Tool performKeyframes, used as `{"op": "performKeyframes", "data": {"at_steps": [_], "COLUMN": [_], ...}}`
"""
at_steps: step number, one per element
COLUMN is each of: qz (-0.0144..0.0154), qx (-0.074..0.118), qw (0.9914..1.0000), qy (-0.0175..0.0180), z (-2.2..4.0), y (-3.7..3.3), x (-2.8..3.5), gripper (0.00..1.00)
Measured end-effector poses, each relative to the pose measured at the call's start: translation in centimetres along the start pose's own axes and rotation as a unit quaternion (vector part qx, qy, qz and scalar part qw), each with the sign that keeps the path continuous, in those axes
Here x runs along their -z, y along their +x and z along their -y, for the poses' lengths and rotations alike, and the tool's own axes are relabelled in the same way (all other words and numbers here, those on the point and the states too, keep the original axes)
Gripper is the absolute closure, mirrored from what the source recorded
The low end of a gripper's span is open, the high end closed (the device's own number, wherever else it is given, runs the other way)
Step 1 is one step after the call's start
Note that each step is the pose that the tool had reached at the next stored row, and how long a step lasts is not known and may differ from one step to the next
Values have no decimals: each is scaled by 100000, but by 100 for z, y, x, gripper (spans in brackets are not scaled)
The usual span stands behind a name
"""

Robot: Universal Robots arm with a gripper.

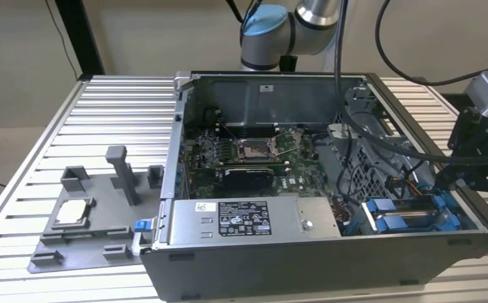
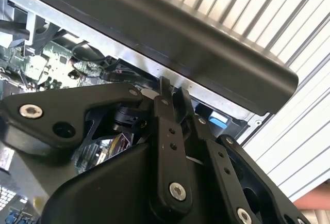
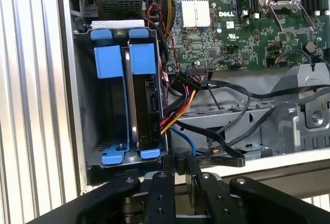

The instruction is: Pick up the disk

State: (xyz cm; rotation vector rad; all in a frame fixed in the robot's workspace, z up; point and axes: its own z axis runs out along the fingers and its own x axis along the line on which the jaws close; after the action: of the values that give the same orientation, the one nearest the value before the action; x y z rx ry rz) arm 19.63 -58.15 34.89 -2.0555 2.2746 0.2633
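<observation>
A big computer case (image 1: 311, 271) lies open on the ribbed metal bench (image 1: 117, 120). The disk (image 3: 145, 108) stands on its edge in a grey cage (image 3: 85, 105). The cage sits in the case's near corner, on the exterior view's right. A bright blue frame (image 3: 142, 59) holds the disk. Just beside it is a second blue frame (image 3: 109, 61). Orange, red and black wires (image 3: 178, 111) end in a loose black plug beside the cage.

The black gripper (image 3: 179, 162) hangs over the case's edge, near the cage but not touching the disk. Its two fingers (image 3: 192, 166) are pressed close together with the end of a black cable between them.

A green board (image 3: 247, 28) lies in the middle of the case.
</observation>
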Motion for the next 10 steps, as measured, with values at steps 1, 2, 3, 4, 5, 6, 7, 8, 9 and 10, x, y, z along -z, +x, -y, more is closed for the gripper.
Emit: {"op": "performKeyframes", "data": {"at_steps": [1,2,3,4,5,6,7,8,9,10], "qz": [2,0,-3,2,-1,-3,-1,-2,-6,-19], "qx": [-2,-2,2,2,3,0,0,-7,-34,-40], "qw": [100000,100000,100000,100000,100000,100000,100000,100000,100000,100000], "qy": [0,0,0,-1,0,0,-1,1,4,8], "z": [-2,-4,-4,-5,-5,-5,-5,-5,-10,-23], "y": [0,0,0,0,0,0,0,0,0,-1], "x": [0,0,0,-1,0,0,0,0,3,14], "gripper": [100,100,100,100,100,100,100,100,100,100]}}
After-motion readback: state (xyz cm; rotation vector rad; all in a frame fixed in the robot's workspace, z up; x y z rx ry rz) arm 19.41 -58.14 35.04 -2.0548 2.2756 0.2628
